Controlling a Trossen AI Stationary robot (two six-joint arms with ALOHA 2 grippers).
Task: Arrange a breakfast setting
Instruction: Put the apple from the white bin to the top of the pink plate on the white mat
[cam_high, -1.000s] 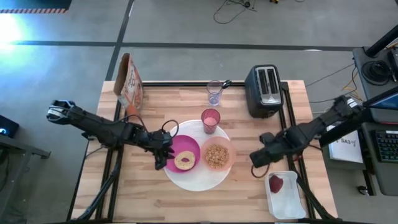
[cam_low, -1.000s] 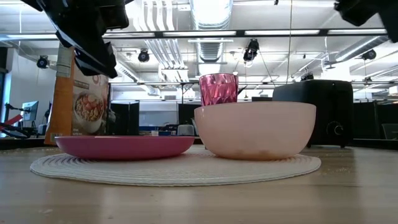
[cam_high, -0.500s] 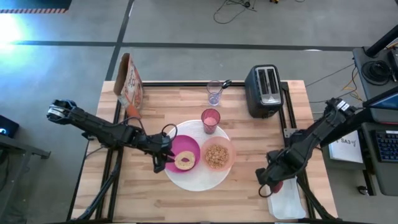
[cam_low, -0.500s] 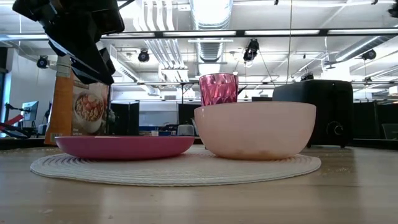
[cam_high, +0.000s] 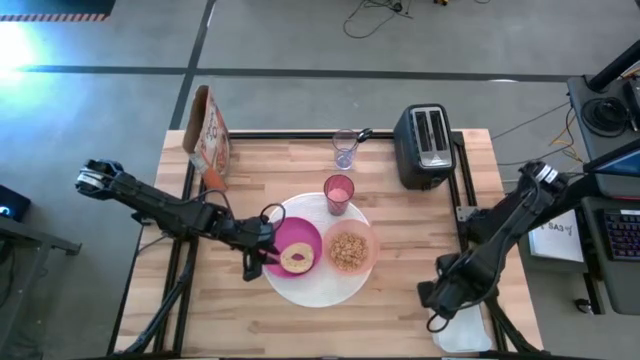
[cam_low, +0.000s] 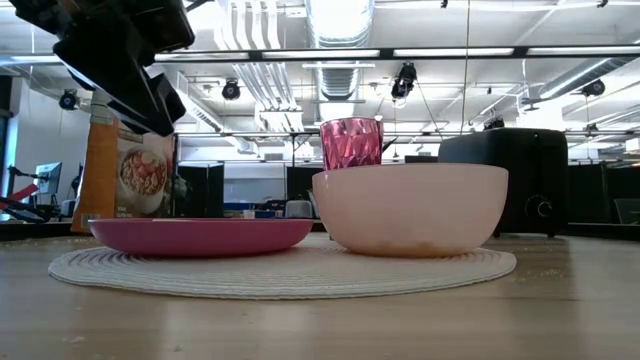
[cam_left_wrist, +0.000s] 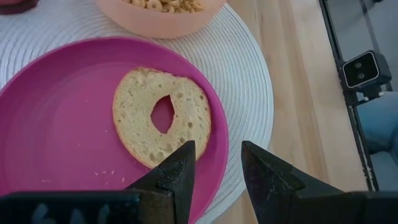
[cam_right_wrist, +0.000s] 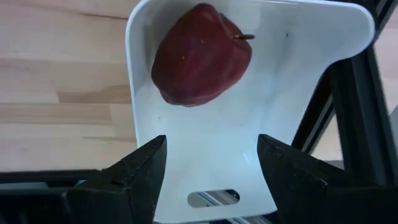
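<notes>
Right gripper (cam_right_wrist: 208, 171), at lower right of the high view, has descended over the white rectangular tray (cam_right_wrist: 273, 93) and spread its fingers wide, framing the dark-red fruit (cam_right_wrist: 200, 55) without touching it: pickup seems imminent. Left gripper (cam_left_wrist: 214, 171), fingers slightly parted and empty, hovers at the magenta plate (cam_left_wrist: 56, 143), where the sliced bagel (cam_left_wrist: 163, 115) lies, on the large white round placemat (cam_high: 315, 290).

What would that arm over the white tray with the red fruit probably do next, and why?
Probably lower the right gripper and close on the dark-red fruit. It is open above the white tray, and the fruit lies loose just ahead of its fingers, not yet on the magenta plate.
</notes>
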